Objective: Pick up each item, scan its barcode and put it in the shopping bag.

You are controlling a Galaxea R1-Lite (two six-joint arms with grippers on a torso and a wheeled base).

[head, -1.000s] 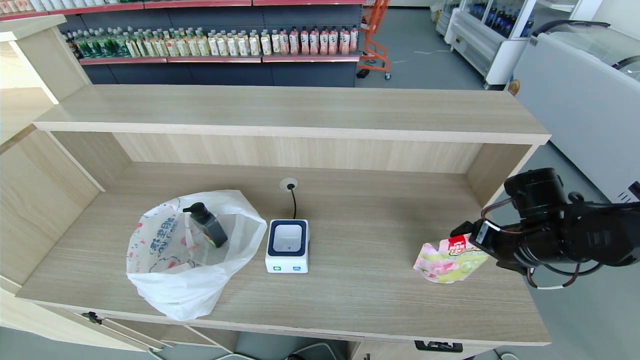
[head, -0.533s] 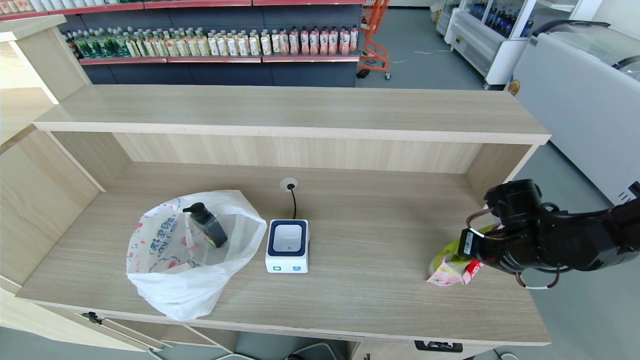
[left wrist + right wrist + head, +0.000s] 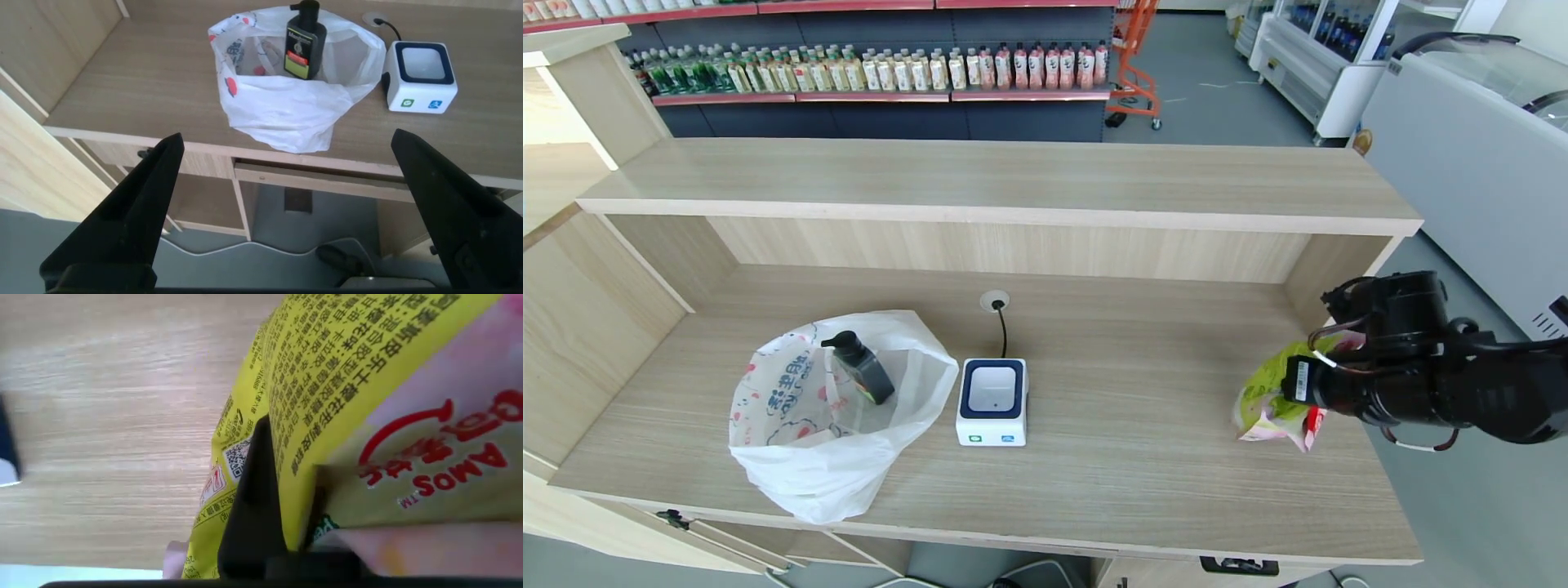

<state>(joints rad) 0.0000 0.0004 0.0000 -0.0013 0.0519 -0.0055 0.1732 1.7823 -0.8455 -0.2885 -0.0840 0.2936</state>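
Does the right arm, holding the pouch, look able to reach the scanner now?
Probably yes. The right gripper holds the pouch over the counter, and only bare wood lies between it and the scanner; the shopping bag sits beyond.

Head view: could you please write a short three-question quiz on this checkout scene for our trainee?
1. True or false: the bottle stands inside the bag.
2. Fill in: the scanner stands on the counter, right next to the ___.
3. Which claw holds the pouch? A. left B. right C. neither

Key:
1. True.
2. Bag.
3. B: the right claw is closed on it, above the counter's right end.
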